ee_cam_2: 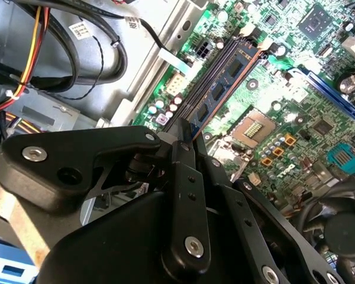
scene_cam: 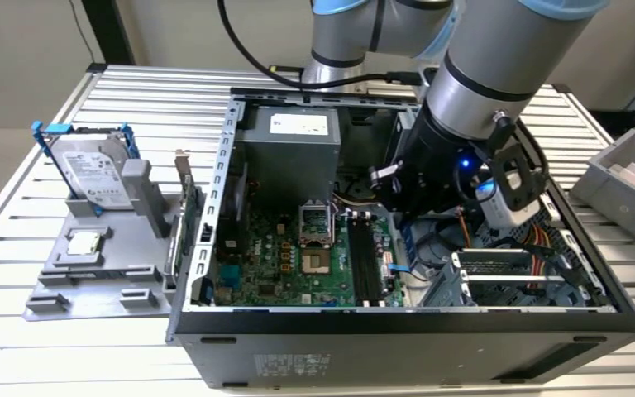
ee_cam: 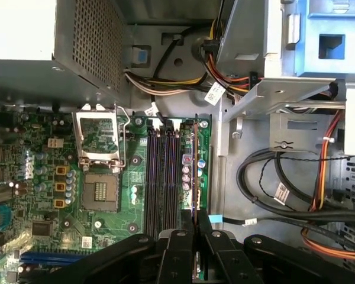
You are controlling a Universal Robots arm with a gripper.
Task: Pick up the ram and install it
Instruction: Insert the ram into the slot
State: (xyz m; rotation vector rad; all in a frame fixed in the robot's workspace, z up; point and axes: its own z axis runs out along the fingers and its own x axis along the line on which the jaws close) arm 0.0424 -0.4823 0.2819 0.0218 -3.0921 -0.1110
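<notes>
Nearest your wrist cameras, the black fingers [ee_cam: 195, 228] are drawn together on the ram [ee_cam: 195, 177], pinching its thin edge between them; in the second wrist view the same grip shows at the fingers [ee_cam_2: 186, 142] with the ram [ee_cam_2: 222, 83] running away from them along the slots. The ram is held on edge in the air above the board, in line with the empty slots below it. It is not yet seated.

Beyond the slots lies the open CPU socket [ee_cam: 100, 192] with its raised latch frame [ee_cam: 100, 136] on the green motherboard [ee_cam: 41, 177]. Further on are the power supply [ee_cam: 83, 29] and the bundle of coloured cables [ee_cam: 225, 71].

In the exterior view your arm [scene_cam: 483, 83] comes down steeply into the open case [scene_cam: 406, 331], tilted, with its wrist [scene_cam: 428, 174] low over the board. To the exterior view's left, on the slatted worktop [scene_cam: 31, 347], a grey holder [scene_cam: 97, 273] carries the hard drive [scene_cam: 92, 169] upright and a small square chip [scene_cam: 83, 241].
</notes>
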